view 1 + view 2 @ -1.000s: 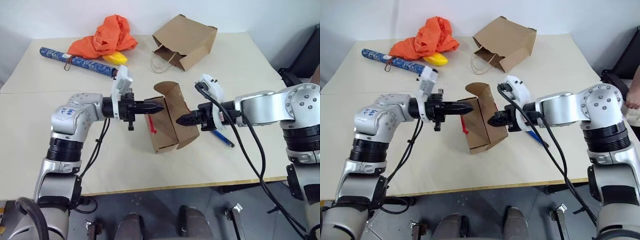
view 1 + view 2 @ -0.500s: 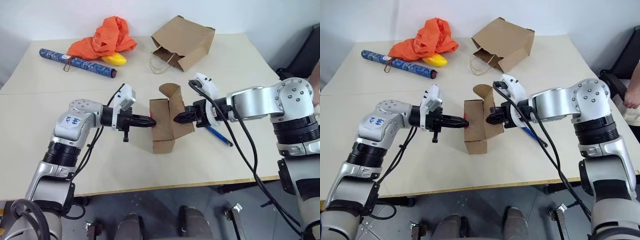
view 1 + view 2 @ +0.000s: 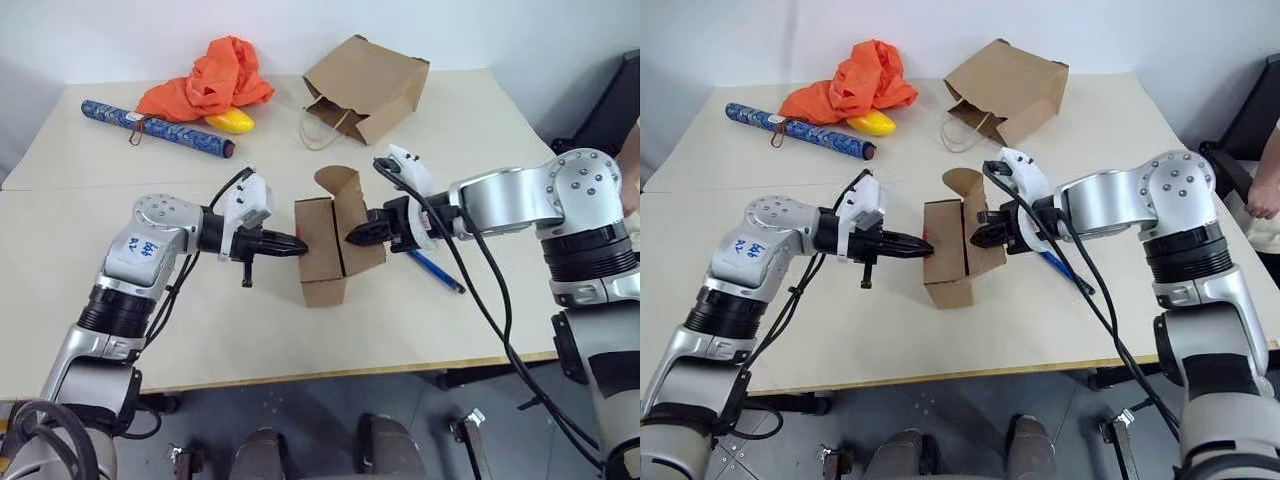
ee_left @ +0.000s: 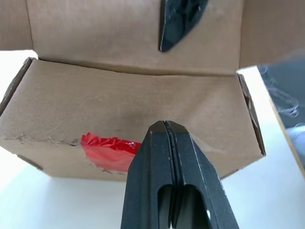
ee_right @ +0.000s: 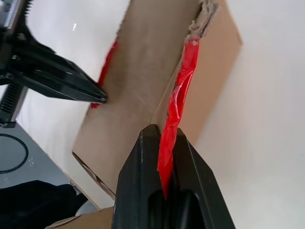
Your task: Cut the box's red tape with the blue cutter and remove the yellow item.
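The small brown box (image 3: pixel 320 255) stands on the table between my two grippers, one flap (image 3: pixel 340 185) raised. My left gripper (image 3: pixel 300 243) is shut, its tips against the box's left wall beside a torn patch of red tape (image 4: pixel 109 148). At the box's right side, my right gripper (image 3: pixel 350 238) is shut on a strip of red tape (image 5: pixel 183 81) that runs up to the flap's torn edge. The blue cutter (image 3: pixel 438 272) lies on the table under my right forearm. The yellow item is visible.
At the back stand a brown paper bag with handles (image 3: pixel 370 80), an orange cloth (image 3: pixel 205 80), a glossy yellow oval (image 3: pixel 230 121) and a long blue patterned roll (image 3: pixel 150 125). A person's hand (image 3: pixel 1260 195) shows at the right edge.
The box has come down from a tilted, lifted pose to stand upright on the table. My left gripper sank and drew back to the left; both grippers stay shut.
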